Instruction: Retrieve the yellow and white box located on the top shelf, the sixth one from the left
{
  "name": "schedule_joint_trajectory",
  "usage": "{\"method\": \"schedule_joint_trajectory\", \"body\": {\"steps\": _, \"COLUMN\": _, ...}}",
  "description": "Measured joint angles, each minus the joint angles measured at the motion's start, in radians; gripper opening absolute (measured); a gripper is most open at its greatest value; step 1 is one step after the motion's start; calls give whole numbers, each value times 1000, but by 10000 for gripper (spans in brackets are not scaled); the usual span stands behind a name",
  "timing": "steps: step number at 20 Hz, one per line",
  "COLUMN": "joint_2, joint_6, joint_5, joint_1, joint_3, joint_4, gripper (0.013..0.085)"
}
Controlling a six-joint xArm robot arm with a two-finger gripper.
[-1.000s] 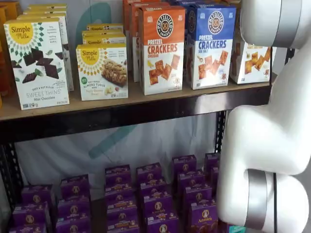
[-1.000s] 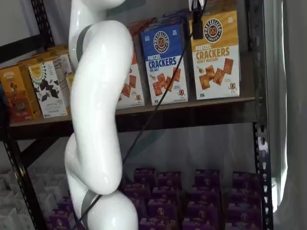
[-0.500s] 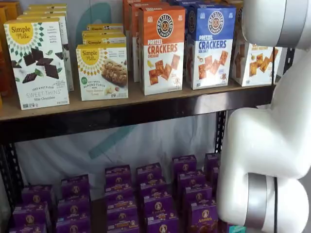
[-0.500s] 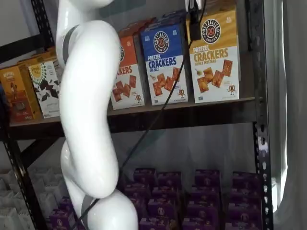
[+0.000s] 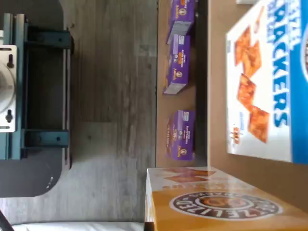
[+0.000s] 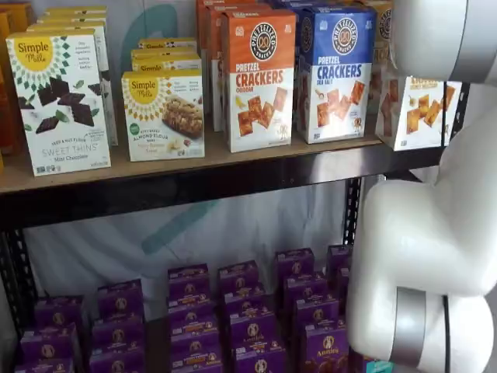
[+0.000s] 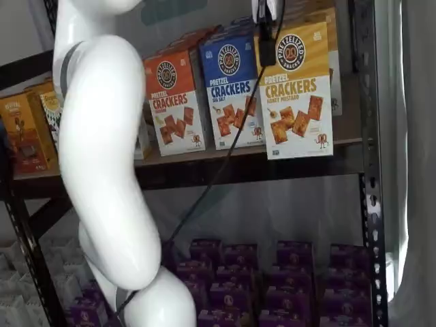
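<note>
The blue carton stands on the top shelf. Right of it, the yellow and white box hangs forward over the shelf edge, pinched by the claw from above.

The wrist view shows the yellow box close up with its round logo, a blue box beside it, purple boxes lower down, grey floor and the teal-bracketed mount.

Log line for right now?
hand: shut on yellow and white box | box: overhanging top shelf front edge
</note>
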Motion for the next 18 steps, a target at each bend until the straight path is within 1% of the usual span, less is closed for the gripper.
{"method": "schedule_joint_trajectory", "body": {"steps": 4, "joint_2": -67, "joint_6": -5, "joint_5": 1, "joint_1": -1, "joint_3": 71, "joint_4": -8, "gripper": 610}}
{"method": "schedule_joint_trajectory", "body": {"steps": 9, "joint_2": -129, "joint_6": -7, "joint_5": 7, "joint_1": -2, "joint_3": 135, "joint_4": -13, "gripper": 610}}
{"method": "schedule_joint_trajectory", "body": {"steps": 18, "joint_2": -184, "joint_6": -14, "joint_5": 5, "joint_1": -11, "joint_3": 191, "joint_4": -9, "gripper": 610}}
